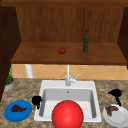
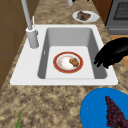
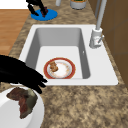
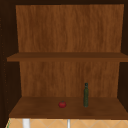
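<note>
Black left hand (image 1: 36,100) by the sink (image 1: 45,85), right hand (image 1: 115,94) above white plate (image 1: 120,118); fingers loosely curled, holding nothing

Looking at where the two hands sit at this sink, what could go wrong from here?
The left hand hangs at the sink rim with fingers curled down; a careless move might knock the blue plate of grapes. The right hand hovers over the white plate and could smear or push its food.
</note>
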`<state>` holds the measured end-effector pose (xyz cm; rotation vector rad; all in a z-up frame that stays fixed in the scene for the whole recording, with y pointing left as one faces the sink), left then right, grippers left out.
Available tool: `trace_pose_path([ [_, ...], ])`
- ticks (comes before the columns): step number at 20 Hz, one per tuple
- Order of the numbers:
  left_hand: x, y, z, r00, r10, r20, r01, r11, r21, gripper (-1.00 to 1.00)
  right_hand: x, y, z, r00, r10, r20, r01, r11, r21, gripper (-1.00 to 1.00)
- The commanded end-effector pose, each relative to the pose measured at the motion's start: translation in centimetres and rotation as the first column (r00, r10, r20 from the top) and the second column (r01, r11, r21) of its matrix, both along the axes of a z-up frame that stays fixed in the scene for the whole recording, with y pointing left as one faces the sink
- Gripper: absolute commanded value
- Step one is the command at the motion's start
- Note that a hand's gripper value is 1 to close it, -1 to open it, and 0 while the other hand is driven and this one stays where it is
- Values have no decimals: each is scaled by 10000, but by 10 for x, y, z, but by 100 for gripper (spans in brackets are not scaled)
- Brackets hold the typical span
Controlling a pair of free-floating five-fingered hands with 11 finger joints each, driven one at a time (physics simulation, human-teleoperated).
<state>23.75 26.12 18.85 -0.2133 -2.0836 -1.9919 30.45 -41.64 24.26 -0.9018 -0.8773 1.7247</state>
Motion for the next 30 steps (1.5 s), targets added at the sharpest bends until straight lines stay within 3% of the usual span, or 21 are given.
trace_pose_path([
  [1,0,0,0,10000,0,0,0,10000,0,0,1,19,16,9998,3,-196,3,9994,335,-100],
  [11,0,0,0,10000,0,0,0,10000,0,0,-5,82,35,10000,-34,-56,35,9999,151,-100],
  [19,0,0,0,10000,0,0,0,10000,0,0,-37,121,36,9956,162,918,-170,9998,72,-100],
  [25,0,0,0,10000,0,0,0,10000,0,0,-57,125,36,9886,-601,1378,517,9966,637,-100],
  [30,0,0,0,10000,0,0,0,10000,0,0,-77,136,36,9835,-911,1562,782,9931,869,-100],
])
